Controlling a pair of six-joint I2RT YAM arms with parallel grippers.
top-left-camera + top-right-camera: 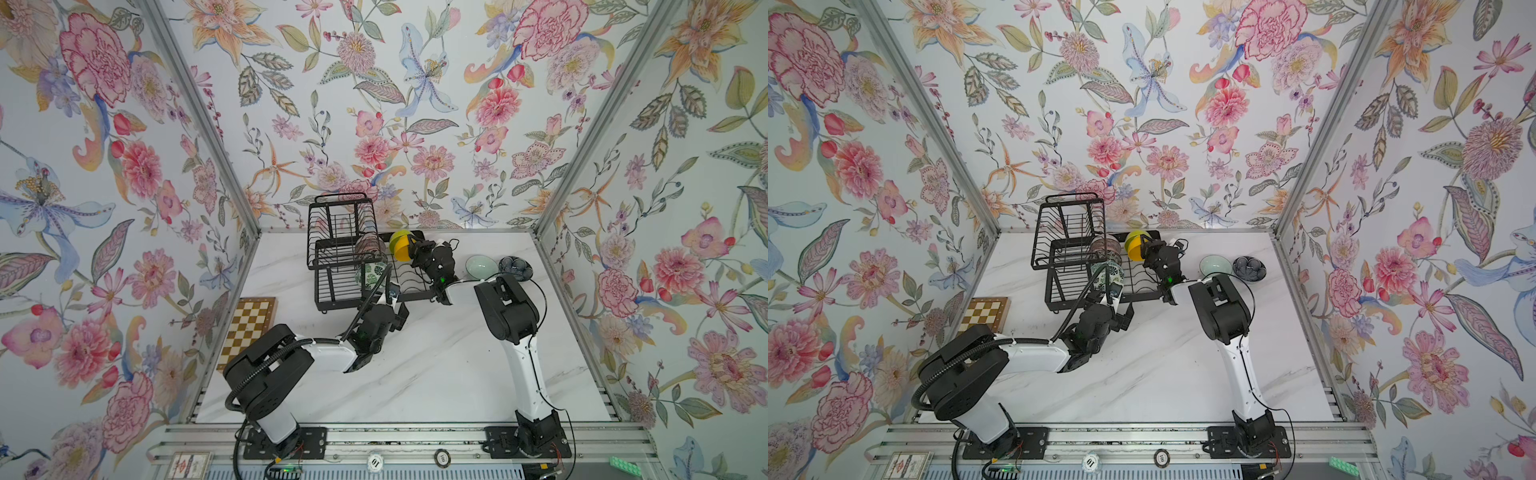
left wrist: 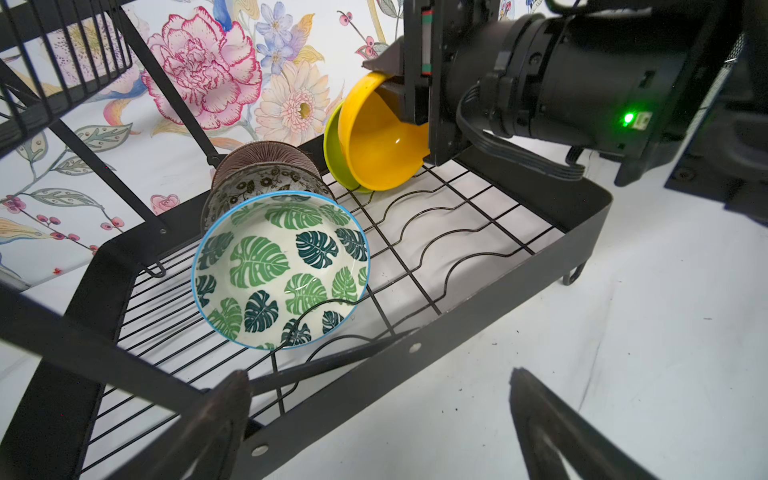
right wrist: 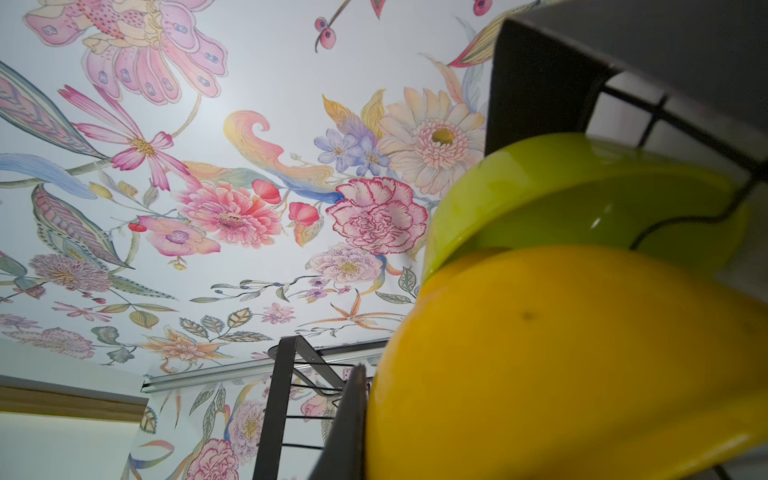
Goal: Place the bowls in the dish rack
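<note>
Rim of orange-yellow bowl (image 2: 382, 145) sits clamped in right hand (image 2: 385, 77).

The left arm (image 1: 328, 356) rises from its base at the near edge, elbow folded out to the left, and its forearm slants forward toward the middle. The left gripper (image 1: 397, 302) holds nothing, and its jaws are spread wide. In the left wrist view its two dark fingers (image 2: 232, 399) stand far apart. The right arm (image 1: 524, 365) climbs from its near base, bends at the elbow and sends its forearm leftward. The right gripper (image 1: 412, 248) is clamped on the rim of the orange-yellow bowl (image 1: 402, 251), one finger inside and one outside.
</note>
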